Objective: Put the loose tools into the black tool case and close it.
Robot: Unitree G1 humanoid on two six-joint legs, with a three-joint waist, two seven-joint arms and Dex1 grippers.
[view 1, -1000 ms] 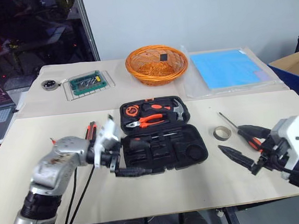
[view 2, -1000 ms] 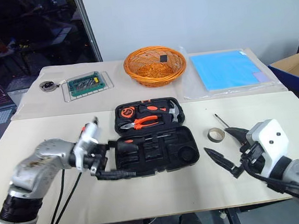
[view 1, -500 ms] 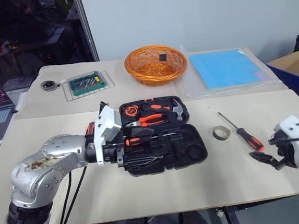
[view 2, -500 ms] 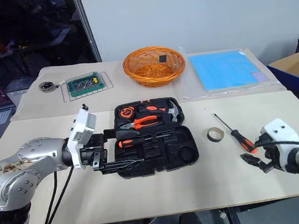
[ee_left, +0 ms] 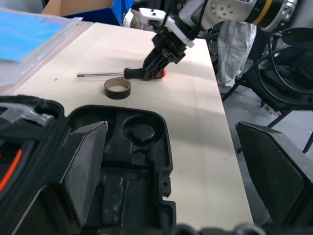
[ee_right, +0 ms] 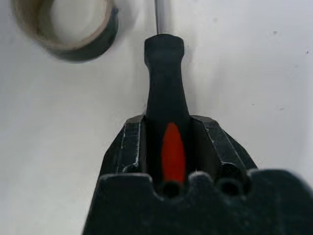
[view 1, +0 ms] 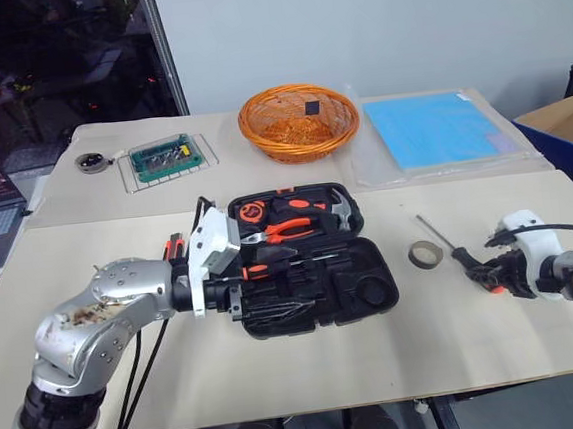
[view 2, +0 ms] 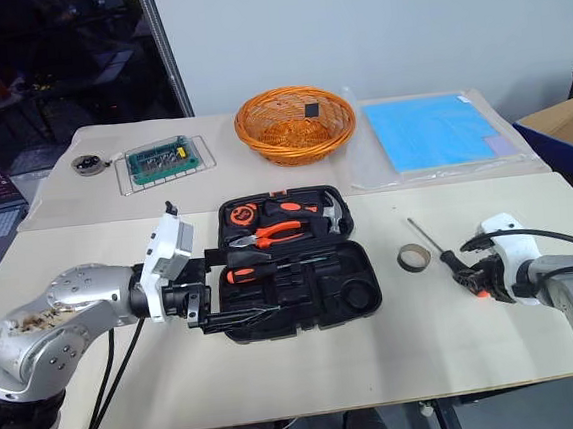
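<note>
Black tool case (view 1: 310, 258), one screwdriver (view 1: 452, 250)

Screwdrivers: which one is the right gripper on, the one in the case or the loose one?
The loose screwdriver right of the tape roll; the right gripper pinches its handle. The other lies in the black tool case.
</note>
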